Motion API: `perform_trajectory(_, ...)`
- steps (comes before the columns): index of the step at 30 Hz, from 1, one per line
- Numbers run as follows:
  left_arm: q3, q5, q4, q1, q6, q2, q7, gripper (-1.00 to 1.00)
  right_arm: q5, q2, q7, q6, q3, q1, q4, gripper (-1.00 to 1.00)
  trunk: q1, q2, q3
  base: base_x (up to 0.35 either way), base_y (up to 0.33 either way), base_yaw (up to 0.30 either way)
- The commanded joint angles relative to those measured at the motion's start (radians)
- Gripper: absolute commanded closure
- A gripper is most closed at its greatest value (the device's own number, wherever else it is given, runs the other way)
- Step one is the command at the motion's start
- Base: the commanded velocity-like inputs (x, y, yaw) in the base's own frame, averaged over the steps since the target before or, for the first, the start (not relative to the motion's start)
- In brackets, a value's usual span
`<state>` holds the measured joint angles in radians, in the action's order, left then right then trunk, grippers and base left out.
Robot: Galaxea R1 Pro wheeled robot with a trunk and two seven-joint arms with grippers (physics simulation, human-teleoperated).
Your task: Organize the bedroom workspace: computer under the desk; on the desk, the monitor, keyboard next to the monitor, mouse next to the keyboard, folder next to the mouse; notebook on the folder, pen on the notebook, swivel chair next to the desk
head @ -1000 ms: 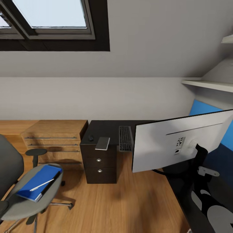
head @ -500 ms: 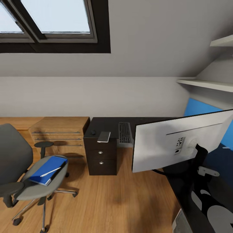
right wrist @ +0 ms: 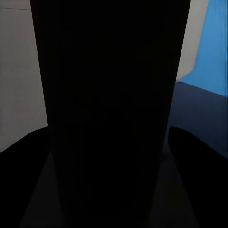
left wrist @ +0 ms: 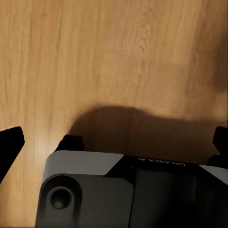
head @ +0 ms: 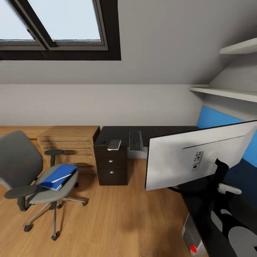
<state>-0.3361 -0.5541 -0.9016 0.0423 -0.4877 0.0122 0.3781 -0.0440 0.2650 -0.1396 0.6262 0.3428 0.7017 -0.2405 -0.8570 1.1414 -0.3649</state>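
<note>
The monitor (head: 200, 157) is held up near the camera by the right pincer, clamped on its black stand (right wrist: 109, 95). The left pincer (left wrist: 114, 137) is spread apart over the floor (left wrist: 118, 57). The folder (head: 59, 176) is seen on the swivel chair (head: 32, 171).

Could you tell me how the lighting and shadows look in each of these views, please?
Head view: even, soft daylight from the skylight, with a faint shadow under the swivel chair. Left wrist view: a dark, soft-edged shadow lies on the wooden floor. Right wrist view: nearly black, a dark upright shape blocking most detail.
</note>
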Motion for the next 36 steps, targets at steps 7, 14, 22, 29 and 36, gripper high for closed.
perform_trajectory(7,-0.004,-0.010,-0.002,0.001,-0.002,0.002,0.010,-1.00,-0.002,0.000,-0.003,0.002,-0.007,0.001,0.001,1.00,0.001,0.001,-0.001,-0.309,-0.160,0.000)
perform_trajectory(14,-0.003,-0.009,-0.002,0.001,-0.002,0.002,0.010,-1.00,-0.002,0.000,-0.003,0.000,-0.008,0.001,0.001,1.00,0.001,0.001,-0.001,-0.224,-0.202,0.000)
perform_trajectory(22,-0.003,-0.007,-0.002,0.001,-0.002,0.002,0.011,-1.00,-0.002,0.000,-0.003,0.000,-0.008,0.001,0.001,1.00,0.001,0.001,-0.001,-0.208,-0.222,0.000)
perform_trajectory(29,-0.003,-0.009,-0.001,0.001,-0.002,0.002,0.011,-1.00,-0.002,0.000,-0.006,0.001,-0.008,0.001,0.001,1.00,0.001,0.001,-0.001,-0.118,-0.165,0.000)
perform_trajectory(36,-0.001,-0.012,-0.001,0.001,-0.002,0.002,0.012,-1.00,-0.002,-0.001,-0.006,0.002,-0.008,0.001,0.001,1.00,0.001,0.001,-0.001,-0.009,-0.017,0.000)
